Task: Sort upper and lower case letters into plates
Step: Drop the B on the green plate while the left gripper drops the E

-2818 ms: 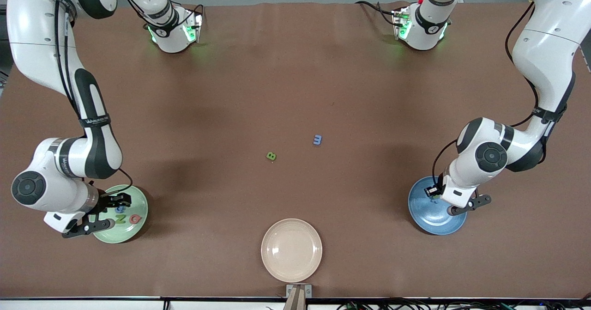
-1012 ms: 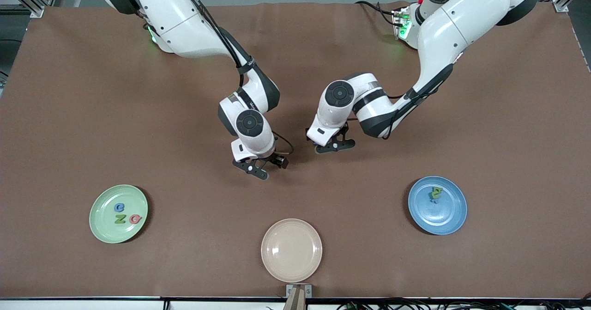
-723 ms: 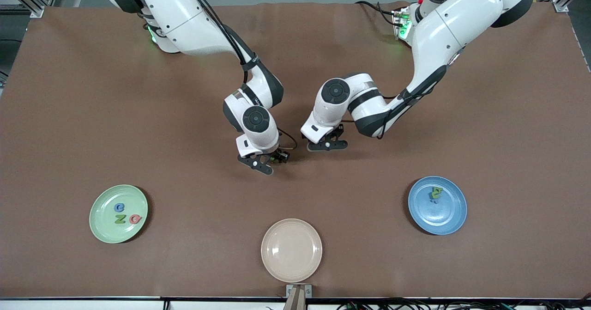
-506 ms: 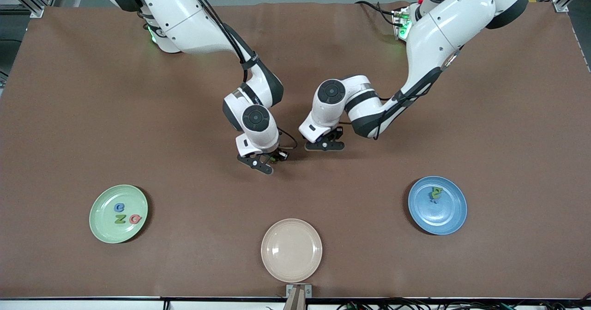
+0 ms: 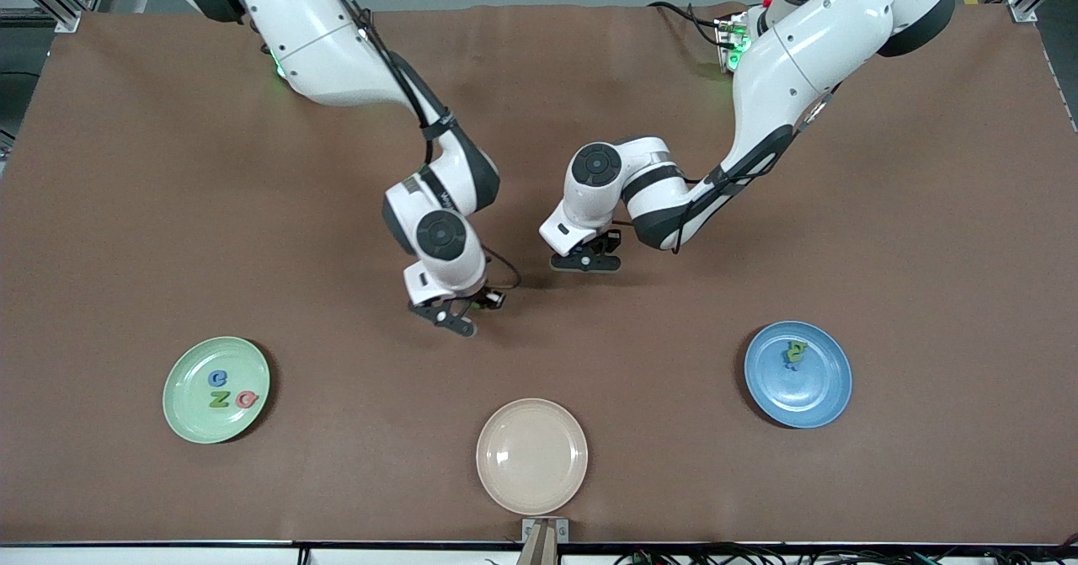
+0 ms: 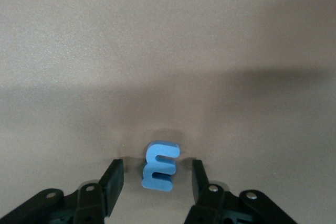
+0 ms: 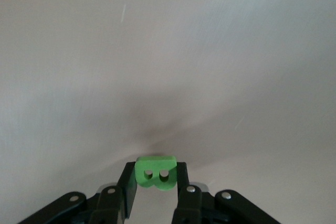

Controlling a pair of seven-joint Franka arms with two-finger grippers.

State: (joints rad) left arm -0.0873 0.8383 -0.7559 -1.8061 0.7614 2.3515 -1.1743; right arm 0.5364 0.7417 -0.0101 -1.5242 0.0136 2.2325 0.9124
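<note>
Since half a second ago the right gripper (image 5: pixel 466 312) has drifted toward the green plate (image 5: pixel 187 423), its wrist view showing a green B (image 7: pixel 155 172) pinched between closed fingers, while the left gripper (image 6: pixel 157 179) sits open astride a blue letter (image 6: pixel 160 165) on the table (image 5: pixel 758 211), hidden from the front camera.

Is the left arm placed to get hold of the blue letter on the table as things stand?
Probably yes. In the left wrist view the blue letter lies flat between the open fingers of the left hand, a gap on each side and nothing in the way. The right hand already grips the green letter B.
</note>
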